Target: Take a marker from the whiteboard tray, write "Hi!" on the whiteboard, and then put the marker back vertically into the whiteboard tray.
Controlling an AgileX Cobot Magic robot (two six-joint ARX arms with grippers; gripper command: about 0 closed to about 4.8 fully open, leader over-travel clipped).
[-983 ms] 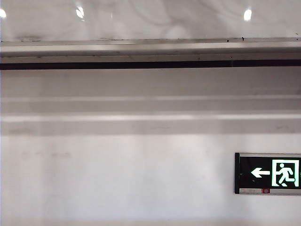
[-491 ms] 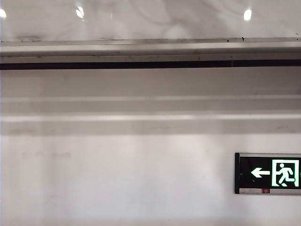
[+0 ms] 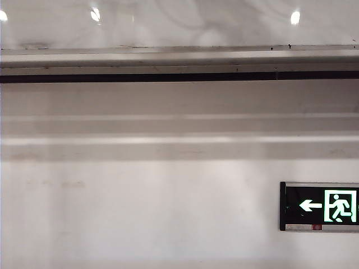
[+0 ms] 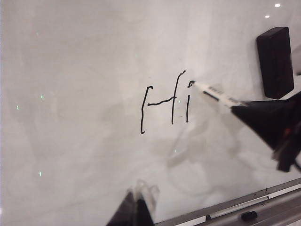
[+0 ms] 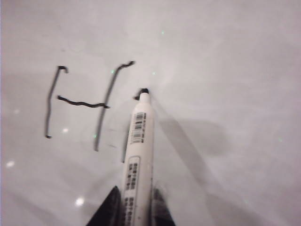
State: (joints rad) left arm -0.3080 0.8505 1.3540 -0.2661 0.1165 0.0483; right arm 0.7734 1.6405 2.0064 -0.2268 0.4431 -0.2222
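Right claw (image 5: 134,207) clamped on marker (image 5: 137,150), left claw (image 4: 136,209) together, exterior view unchanged.

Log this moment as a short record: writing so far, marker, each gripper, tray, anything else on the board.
writing: "H" and the stem of "i" in black on the whiteboard; no "!" yet
marker: marker, uncapped, tip at the top of the "i"
right gripper: right gripper shut on the marker
left gripper: left gripper near the board, holding nothing, tips together
tray: whiteboard tray along the board's lower edge, small dark item lying in it
other: black eraser on the board
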